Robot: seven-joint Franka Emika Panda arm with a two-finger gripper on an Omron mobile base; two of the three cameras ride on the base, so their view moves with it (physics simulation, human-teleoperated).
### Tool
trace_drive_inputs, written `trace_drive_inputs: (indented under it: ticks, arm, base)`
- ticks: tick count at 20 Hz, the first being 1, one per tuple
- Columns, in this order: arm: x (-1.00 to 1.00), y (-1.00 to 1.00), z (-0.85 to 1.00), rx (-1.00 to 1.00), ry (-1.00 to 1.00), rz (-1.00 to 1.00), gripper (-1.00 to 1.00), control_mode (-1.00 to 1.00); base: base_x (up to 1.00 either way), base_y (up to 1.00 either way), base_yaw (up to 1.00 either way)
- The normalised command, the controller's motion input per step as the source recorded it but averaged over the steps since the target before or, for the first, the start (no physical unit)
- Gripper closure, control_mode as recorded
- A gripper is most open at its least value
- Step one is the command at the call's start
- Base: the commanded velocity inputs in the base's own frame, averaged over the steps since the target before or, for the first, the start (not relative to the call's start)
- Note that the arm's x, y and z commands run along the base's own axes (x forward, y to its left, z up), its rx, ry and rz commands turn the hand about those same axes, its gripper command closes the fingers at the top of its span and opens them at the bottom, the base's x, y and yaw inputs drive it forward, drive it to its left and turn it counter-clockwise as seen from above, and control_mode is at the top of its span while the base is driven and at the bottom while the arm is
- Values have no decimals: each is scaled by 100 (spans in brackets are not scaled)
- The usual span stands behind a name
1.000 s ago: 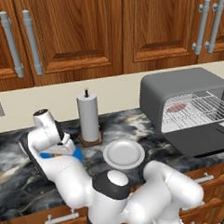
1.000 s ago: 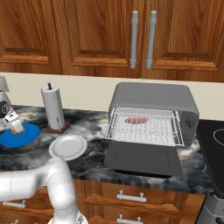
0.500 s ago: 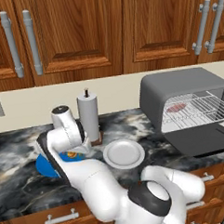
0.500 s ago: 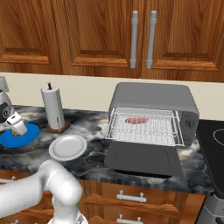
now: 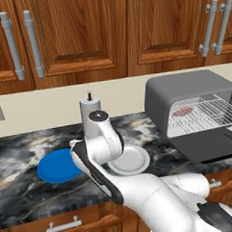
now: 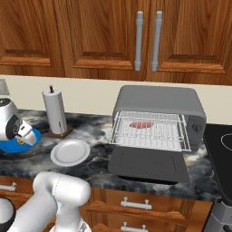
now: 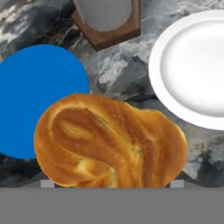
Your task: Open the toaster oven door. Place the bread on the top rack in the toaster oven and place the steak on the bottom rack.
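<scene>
Holding the lumpy golden-brown twisted bread (image 7: 109, 142), our two-finger gripper (image 7: 109, 186) appears clamped across its wide body, though the fingertips stay hidden beneath it. We judge the loaf light, soft and easily crushed, best held across its thick middle. It fills the lower centre of the hand view, glossy and knotted, above the round blue plate (image 7: 39, 94) at left and white plate (image 7: 197, 70) at upper right. At right, the grey toaster oven (image 6: 158, 102) stands open.

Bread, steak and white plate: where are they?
bread (image 7: 109, 142), hand view, middle of its crust.
steak (image 6: 142, 124), right base view, its middle, on a rack.
white plate (image 6: 70, 152), right base view, its middle.
</scene>
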Motion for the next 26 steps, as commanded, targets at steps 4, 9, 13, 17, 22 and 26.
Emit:
trace_drive_inputs:
  ticks: [4, 9, 13, 17, 22, 26]
  arm:
    - [-34, -64, 34, 9, 0, 1, 100, -100]
    - [-20, -61, 31, 3, 0, -6, 100, -100]
    - [-18, -55, 30, 0, 0, -1, 100, -100]
    - [-18, -58, 32, -3, 0, 0, 100, -100]
    - [-14, -59, 30, -9, 0, 0, 100, -100]
    - [-15, -57, 25, -14, 0, 0, 100, -100]
  base:
    - [0, 0, 0]
    - [0, 0, 0]
    - [0, 0, 0]
    - [0, 0, 0]
    - [0, 0, 0]
    - [0, 0, 0]
